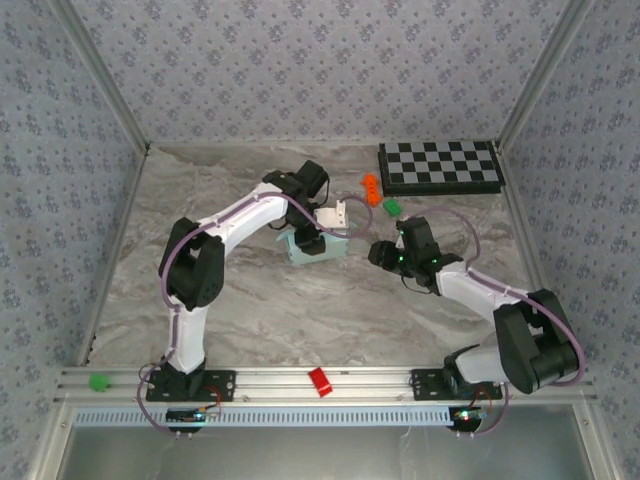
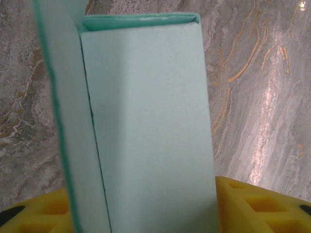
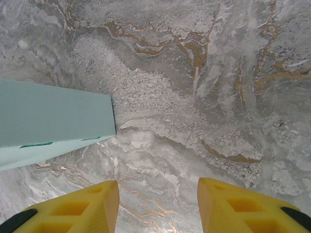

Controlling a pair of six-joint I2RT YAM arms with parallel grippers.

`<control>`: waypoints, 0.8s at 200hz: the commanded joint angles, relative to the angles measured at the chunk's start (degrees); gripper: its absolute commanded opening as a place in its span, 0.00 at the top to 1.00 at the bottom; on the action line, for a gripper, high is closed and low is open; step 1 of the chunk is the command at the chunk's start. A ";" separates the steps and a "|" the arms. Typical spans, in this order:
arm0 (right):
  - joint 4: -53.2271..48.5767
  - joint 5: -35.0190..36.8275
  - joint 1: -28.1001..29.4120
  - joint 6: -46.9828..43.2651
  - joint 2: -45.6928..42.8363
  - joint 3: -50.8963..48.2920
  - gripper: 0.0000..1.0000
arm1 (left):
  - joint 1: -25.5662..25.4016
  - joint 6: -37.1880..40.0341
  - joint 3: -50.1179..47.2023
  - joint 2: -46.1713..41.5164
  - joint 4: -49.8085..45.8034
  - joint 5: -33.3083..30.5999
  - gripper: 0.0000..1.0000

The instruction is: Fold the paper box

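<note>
Marbled tabletop (image 1: 250, 310) as backdrop. Straddled paper box (image 2: 150, 121) with left gripper (image 2: 146, 199), hold impossible to tell. Held right gripper (image 3: 158, 199) parted, empty, near box's end.

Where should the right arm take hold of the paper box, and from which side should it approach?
Probably the paper box by its free end, pinched across the flat parallel side walls. Approach from the robot's right: the right gripper hangs there, fingers apart, over bare table, while the left gripper straddles the box farther left.
</note>
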 commanded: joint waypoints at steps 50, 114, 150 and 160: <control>-2.85 0.95 -0.63 -4.25 -1.46 0.49 0.50 | 0.06 -0.36 4.90 -0.20 -2.58 0.74 0.35; -10.31 0.27 -1.60 -11.75 -1.73 6.58 0.47 | -0.09 -6.88 2.22 -8.09 1.65 -1.91 0.24; -14.29 -1.84 -2.28 -17.37 -1.42 11.81 0.46 | 0.06 -16.75 -8.07 -18.97 13.92 -8.04 0.19; -14.95 -2.79 -2.35 -18.86 -0.94 13.46 0.45 | 0.48 -20.25 -11.31 -22.32 17.14 -9.32 0.19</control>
